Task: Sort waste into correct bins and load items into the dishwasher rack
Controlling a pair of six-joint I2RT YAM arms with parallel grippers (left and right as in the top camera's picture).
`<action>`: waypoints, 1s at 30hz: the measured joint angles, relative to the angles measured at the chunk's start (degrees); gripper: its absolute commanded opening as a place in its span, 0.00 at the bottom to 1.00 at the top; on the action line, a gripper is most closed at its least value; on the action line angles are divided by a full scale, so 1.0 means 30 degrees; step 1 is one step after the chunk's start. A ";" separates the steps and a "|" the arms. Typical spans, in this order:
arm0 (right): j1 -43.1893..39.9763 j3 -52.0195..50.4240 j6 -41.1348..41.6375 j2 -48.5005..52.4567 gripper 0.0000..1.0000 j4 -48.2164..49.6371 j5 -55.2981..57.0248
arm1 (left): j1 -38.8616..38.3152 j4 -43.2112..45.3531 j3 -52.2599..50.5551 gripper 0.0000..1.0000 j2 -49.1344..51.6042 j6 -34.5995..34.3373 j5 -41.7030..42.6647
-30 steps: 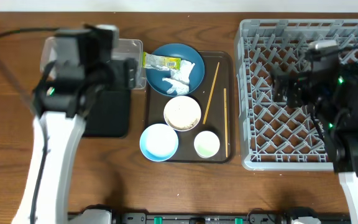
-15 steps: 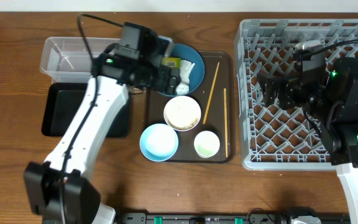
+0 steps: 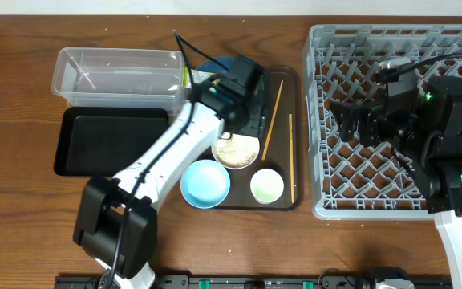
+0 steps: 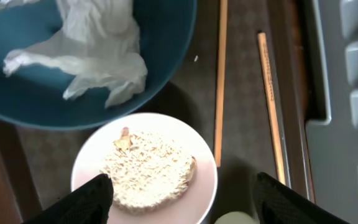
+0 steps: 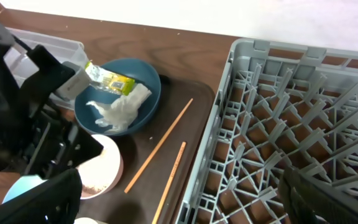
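Observation:
My left gripper (image 3: 243,108) (image 4: 188,202) is open and empty, hovering over the white bowl (image 3: 235,148) (image 4: 145,171), which holds rice scraps (image 4: 148,168). Behind it the dark blue plate (image 4: 61,99) (image 5: 145,84) carries the crumpled tissue (image 4: 95,53) (image 5: 120,107) and the yellow-green wrapper (image 5: 107,78); the arm hides most of these from overhead. Two chopsticks (image 3: 273,119) (image 4: 220,74) lie on the brown tray. The light blue bowl (image 3: 205,183) and green cup (image 3: 267,186) sit at the tray's front. My right gripper (image 3: 351,120) (image 5: 188,208) is open and empty over the grey rack's (image 3: 391,48) (image 5: 291,124) left side.
The clear tub (image 3: 119,74) and the black tray (image 3: 107,140) stand left of the brown serving tray (image 3: 295,80). The rack fills the right side. My left arm crosses from the front left over the tray.
My left arm has swung right from above the bins, across the plate, to above the white bowl. My right gripper has shifted slightly left over the rack.

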 measured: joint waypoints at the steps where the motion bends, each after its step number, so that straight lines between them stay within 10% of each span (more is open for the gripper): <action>1: 0.0000 0.0000 0.0000 0.0007 0.99 -0.0015 0.0000 | -0.0335 0.0007 0.0000 0.73 0.0000 -0.0619 -0.0503; 18: 0.0000 0.0000 0.0000 0.0342 0.98 -0.0444 0.0007 | -0.1843 0.0022 0.0000 0.35 0.3621 -0.5144 -0.3002; 30: 0.0000 0.0000 0.0000 0.0510 0.97 -0.0444 0.0007 | -0.2506 0.0772 0.0000 0.35 0.3643 -0.5523 -0.3016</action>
